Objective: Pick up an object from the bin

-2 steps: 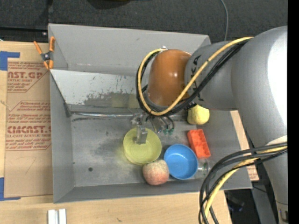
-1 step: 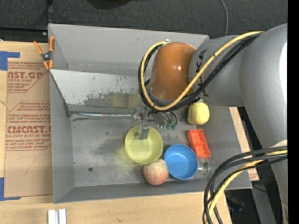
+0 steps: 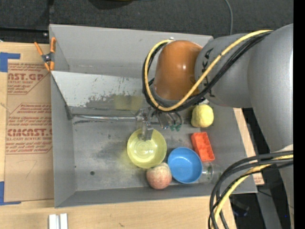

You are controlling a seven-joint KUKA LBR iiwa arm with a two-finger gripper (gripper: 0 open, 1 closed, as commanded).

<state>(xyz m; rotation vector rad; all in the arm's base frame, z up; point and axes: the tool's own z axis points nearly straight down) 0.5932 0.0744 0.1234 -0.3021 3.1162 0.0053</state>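
The jaws hang at the far rim of a translucent yellow bowl [image 3: 146,151], which lies directly beneath them. A blue bowl [image 3: 185,165] sits just to the right of it. Whether the jaws are open cannot be told.

Pale wooden tabletop [image 3: 119,216] in front, dark surface [image 3: 190,8] behind.

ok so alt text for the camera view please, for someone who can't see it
The robot's gripper hangs over the far rim of a yellow bowl near the middle of the grey bin. Close by lie a blue bowl, a pinkish apple, an orange-red block and a yellow ball.
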